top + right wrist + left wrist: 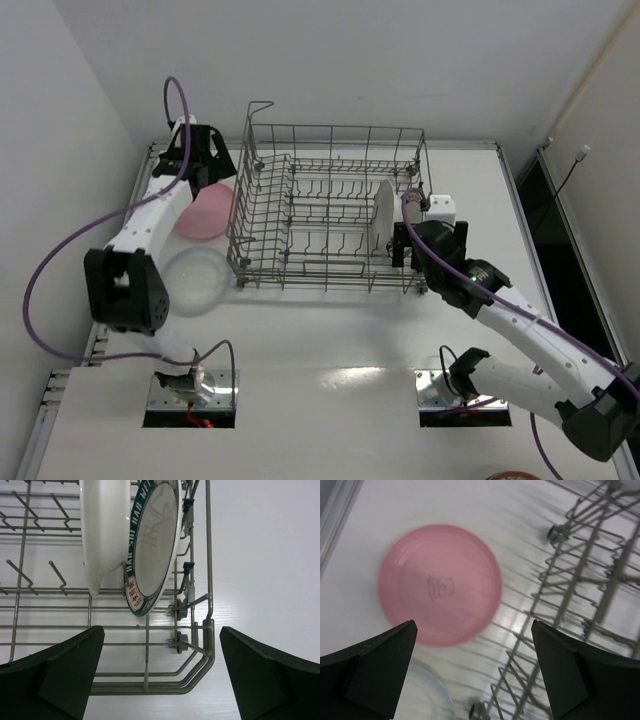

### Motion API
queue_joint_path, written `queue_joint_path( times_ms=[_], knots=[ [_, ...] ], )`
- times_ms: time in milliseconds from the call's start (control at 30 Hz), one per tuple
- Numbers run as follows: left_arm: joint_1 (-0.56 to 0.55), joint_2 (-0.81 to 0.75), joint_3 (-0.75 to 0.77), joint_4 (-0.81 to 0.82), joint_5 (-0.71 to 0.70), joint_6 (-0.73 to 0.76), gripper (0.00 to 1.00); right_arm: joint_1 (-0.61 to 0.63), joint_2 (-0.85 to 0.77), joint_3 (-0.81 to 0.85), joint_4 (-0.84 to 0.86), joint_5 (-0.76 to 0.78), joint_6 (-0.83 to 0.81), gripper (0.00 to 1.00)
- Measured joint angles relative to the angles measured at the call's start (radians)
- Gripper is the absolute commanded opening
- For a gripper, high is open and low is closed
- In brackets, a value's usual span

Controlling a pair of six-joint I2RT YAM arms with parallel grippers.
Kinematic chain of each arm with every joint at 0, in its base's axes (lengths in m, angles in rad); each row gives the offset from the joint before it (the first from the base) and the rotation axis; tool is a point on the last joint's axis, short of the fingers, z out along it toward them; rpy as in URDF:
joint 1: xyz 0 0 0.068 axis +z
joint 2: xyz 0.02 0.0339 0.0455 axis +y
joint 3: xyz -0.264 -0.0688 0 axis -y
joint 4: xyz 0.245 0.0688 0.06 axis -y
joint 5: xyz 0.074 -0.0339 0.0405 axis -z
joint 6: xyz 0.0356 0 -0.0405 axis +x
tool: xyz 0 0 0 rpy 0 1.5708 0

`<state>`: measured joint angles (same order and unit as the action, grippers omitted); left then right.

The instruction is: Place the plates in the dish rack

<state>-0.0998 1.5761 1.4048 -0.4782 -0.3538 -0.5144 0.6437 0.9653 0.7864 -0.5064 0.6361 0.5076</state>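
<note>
Upright at the right end of the grey wire dish rack [320, 270] — two: plain white round plate [102, 530], teal-and-red-rimmed plate [155, 540]. Flat by the left edge of the white table [350, 340], outside the rack wall — two more: round pink plate [440, 585], second white plate [195, 280]. Left gripper [474, 630], right gripper [161, 630]: fingers spread, empty.

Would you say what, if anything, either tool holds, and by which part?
Nothing is held: left tool open above the round pink plate, right tool open above the grey wire dish rack.
</note>
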Motion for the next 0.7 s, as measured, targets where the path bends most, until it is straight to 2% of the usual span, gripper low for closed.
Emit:
queue_joint_path(
  times_ms=[200, 333, 500, 700],
  knots=[
    [0.027, 0.373, 0.373, -0.095, 0.098, 0.098, 1.00, -0.046, -0.065, -0.032, 0.054, -0.061, -0.050, 1.00],
    [0.008, 0.486, 0.504, -0.172, 0.106, 0.118, 1.00, -0.076, -0.091, -0.044, 0.066, -0.099, -0.071, 1.00],
    [-0.004, 0.516, 0.523, -0.188, 0.069, 0.114, 1.00, -0.096, -0.097, -0.044, 0.077, -0.145, -0.082, 1.00],
    [0.001, 0.585, 0.460, -0.222, 0.009, 0.113, 1.00, -0.114, -0.108, -0.044, 0.087, -0.177, -0.086, 1.00]
  ],
)
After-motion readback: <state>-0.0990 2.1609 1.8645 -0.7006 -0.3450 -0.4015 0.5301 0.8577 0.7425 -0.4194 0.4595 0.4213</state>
